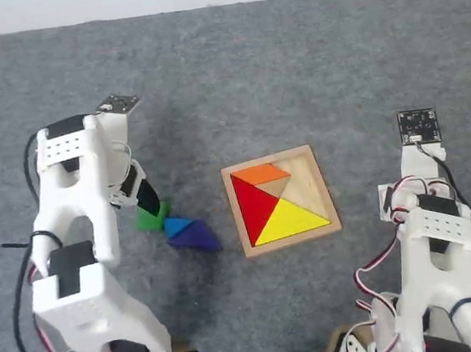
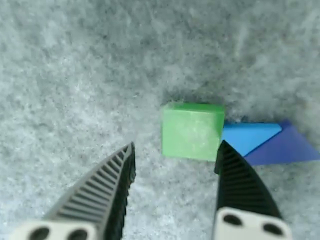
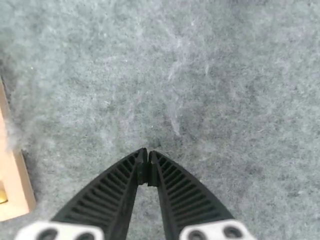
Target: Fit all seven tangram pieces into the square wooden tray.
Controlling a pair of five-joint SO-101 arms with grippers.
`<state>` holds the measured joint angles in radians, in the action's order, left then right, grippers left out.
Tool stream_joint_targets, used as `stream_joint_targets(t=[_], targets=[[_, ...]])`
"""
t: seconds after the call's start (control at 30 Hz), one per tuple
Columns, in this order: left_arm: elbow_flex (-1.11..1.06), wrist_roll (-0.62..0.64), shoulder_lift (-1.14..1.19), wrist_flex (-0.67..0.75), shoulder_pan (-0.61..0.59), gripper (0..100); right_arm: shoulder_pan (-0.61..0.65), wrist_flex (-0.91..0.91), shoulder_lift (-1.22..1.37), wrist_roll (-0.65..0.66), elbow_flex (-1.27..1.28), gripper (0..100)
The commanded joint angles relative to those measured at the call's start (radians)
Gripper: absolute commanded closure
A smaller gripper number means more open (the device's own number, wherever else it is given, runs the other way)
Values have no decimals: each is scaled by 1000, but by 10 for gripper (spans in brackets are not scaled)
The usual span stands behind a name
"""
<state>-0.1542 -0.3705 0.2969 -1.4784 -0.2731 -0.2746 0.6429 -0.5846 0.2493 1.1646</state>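
Observation:
The square wooden tray (image 1: 323,190) sits mid-table with an orange piece (image 1: 260,173), a red triangle (image 1: 254,206) and a yellow triangle (image 1: 291,220) inside it. To its left on the carpet lie a green square (image 2: 192,131), a blue triangle (image 2: 248,136) and a purple triangle (image 2: 285,148), touching one another. My left gripper (image 2: 175,150) is open just above the green square (image 1: 150,218), one finger beside its blue-side edge. My right gripper (image 3: 148,159) is shut with nothing in it, over bare carpet right of the tray edge (image 3: 15,180).
Grey carpet (image 1: 290,64) covers the whole table. The left arm's body (image 1: 84,213) stands left of the loose pieces, the right arm (image 1: 429,229) to the right of the tray.

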Motion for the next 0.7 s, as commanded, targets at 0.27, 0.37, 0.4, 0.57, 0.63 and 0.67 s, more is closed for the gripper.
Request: stream_joint_targets(t=[0.27, 0.37, 0.4, 0.57, 0.63, 0.67], targets=[[-170, -12, -64, 216, 63, 750, 5, -13, -8, -8, -32, 987], [-171, -14, -63, 216, 48, 750, 5, -13, -8, -8, -32, 987], [-171, -14, -54, 216, 40, 750, 5, -13, -8, -8, -32, 987], [-145, -58, 60, 215, 0, 750, 5, -13, -8, -8, -32, 988], [-116, -66, 104, 201, -15, 757, 5, -13, -8, -8, -32, 988], [-94, -68, 120, 181, -18, 771, 5, -13, -8, -8, -32, 988]])
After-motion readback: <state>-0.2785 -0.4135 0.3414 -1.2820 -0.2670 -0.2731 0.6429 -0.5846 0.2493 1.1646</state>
